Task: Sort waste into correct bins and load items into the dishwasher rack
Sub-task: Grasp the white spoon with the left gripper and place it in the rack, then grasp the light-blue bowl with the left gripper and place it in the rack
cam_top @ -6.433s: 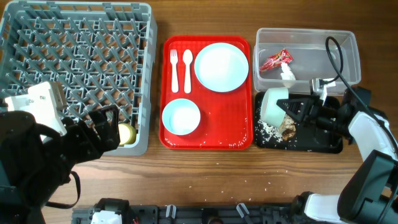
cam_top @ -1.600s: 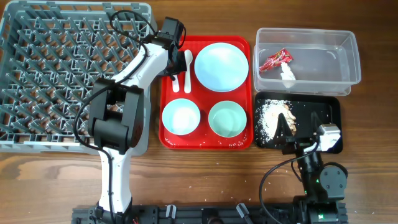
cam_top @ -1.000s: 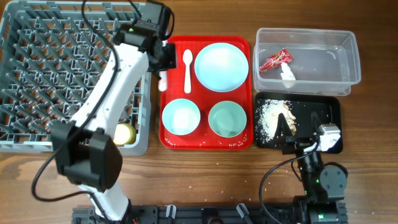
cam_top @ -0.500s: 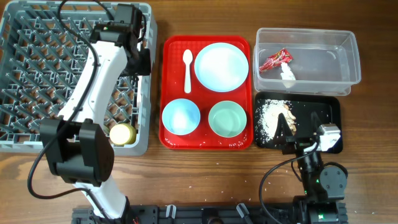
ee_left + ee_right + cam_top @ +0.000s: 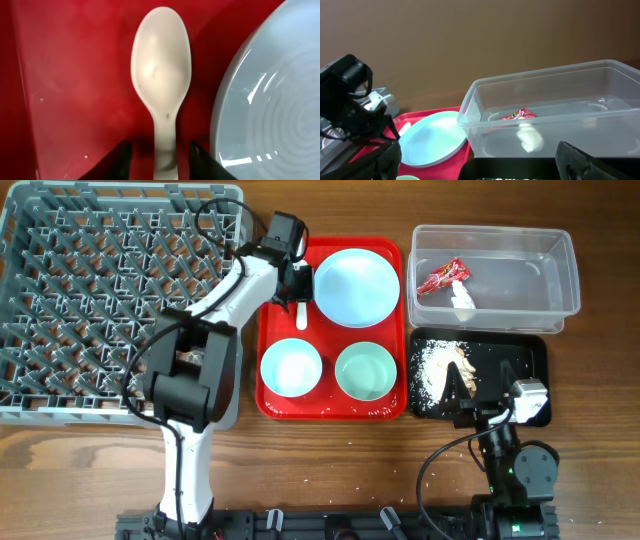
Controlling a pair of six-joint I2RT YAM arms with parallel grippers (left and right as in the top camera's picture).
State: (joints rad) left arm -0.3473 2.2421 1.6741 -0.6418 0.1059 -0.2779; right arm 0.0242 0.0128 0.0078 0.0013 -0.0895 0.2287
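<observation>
In the left wrist view a white spoon (image 5: 161, 75) lies on the red tray (image 5: 75, 75) beside the pale plate (image 5: 270, 100). My left gripper (image 5: 161, 152) is open, one finger on each side of the spoon's handle with a small gap either way. From overhead it (image 5: 298, 288) hangs over the spoon (image 5: 300, 316), left of the plate (image 5: 356, 287). Two small bowls (image 5: 291, 367) (image 5: 365, 371) sit at the tray's front. The red wrapper (image 5: 443, 276) and white scrap (image 5: 462, 298) lie in the clear tub (image 5: 545, 280). Crumbs (image 5: 435, 370) lie in the black tray (image 5: 520, 355). My right gripper (image 5: 480, 405) stands open and empty.
The grey dishwasher rack (image 5: 100, 280) fills the left side; my left arm (image 5: 190, 370) crosses its right front corner. The right wrist view looks over the black tray (image 5: 520, 170) toward the clear tub (image 5: 545, 100) and plate (image 5: 430, 137).
My left arm carried the fork from the tray over the rack, came away without it, and has swung back over the spoon with jaws open. The right arm has turned and opened its jaws.
</observation>
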